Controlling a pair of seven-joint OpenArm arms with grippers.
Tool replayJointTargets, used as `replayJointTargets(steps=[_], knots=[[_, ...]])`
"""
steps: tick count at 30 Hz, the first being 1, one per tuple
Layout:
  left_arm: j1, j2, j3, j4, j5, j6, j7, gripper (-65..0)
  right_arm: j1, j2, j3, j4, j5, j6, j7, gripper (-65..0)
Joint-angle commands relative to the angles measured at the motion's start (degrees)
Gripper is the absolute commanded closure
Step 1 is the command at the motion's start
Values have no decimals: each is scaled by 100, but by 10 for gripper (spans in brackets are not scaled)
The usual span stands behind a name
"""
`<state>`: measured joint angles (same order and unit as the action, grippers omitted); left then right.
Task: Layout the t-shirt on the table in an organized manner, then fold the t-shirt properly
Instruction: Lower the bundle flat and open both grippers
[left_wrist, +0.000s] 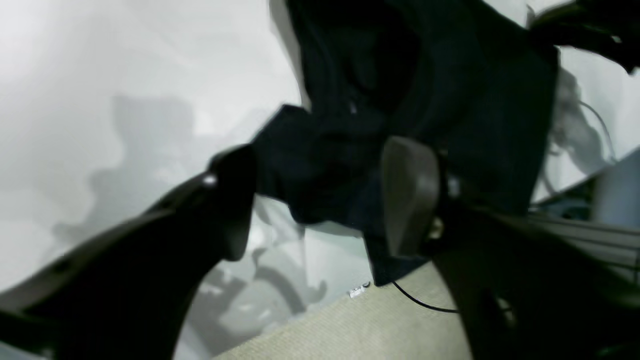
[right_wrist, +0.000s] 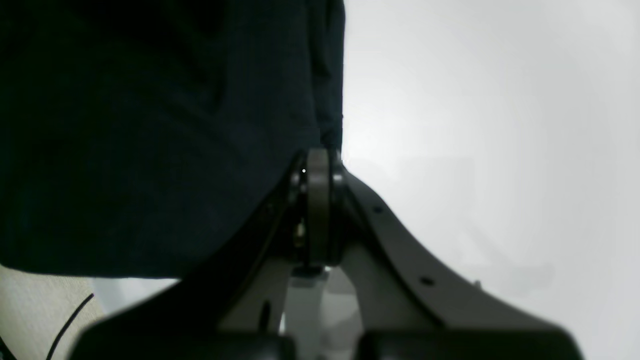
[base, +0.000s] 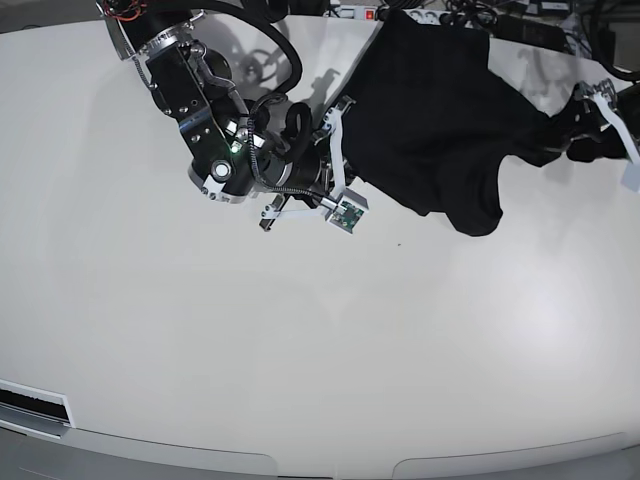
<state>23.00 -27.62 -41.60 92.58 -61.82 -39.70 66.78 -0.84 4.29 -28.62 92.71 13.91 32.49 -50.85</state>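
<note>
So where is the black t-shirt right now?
In the base view the t-shirt sits at the far right part of the table, stretched between the two arms; the right tool is clamped on one edge, while the left tool is open around another.

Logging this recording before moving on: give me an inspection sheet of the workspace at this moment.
Surface: white glossy table, bare over most of its area.
Job's things: black t-shirt bunched at the far edge, partly hanging past the rim, not laid flat.
Clutter: nothing seen on the table.
Grippers: right gripper shut on the t-shirt's edge; left gripper open, cloth between its fingers.
Cables: thin black cable on the floor; power strip beyond the far edge.
Surroundings: beige carpet.
</note>
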Motion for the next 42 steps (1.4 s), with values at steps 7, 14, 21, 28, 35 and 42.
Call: replayJointTargets(steps=[7, 14, 21, 28, 35, 42], knots=[[2, -190, -55, 85, -1163, -30, 892, 0, 197, -31, 15, 92, -90, 111, 76, 0], [168, -192, -55, 732, -1849, -30, 1322, 0, 197, -28, 15, 87, -822, -737, 74, 0], [966, 31, -61, 1786, -1504, -30, 1322, 0, 197, 28, 15, 87, -822, -632, 72, 0], [1233, 1113, -509, 1539, 498, 866, -719, 0, 212, 151, 15, 87, -629, -398, 70, 0], [551, 1700, -479, 501, 1834, 2149, -1058, 0, 214, 162, 15, 87, -627, -398, 4, 0], [-208, 1683, -177, -953, 1700, 1818, -1032, 0, 356, 164, 15, 87, -476, -334, -83, 0]])
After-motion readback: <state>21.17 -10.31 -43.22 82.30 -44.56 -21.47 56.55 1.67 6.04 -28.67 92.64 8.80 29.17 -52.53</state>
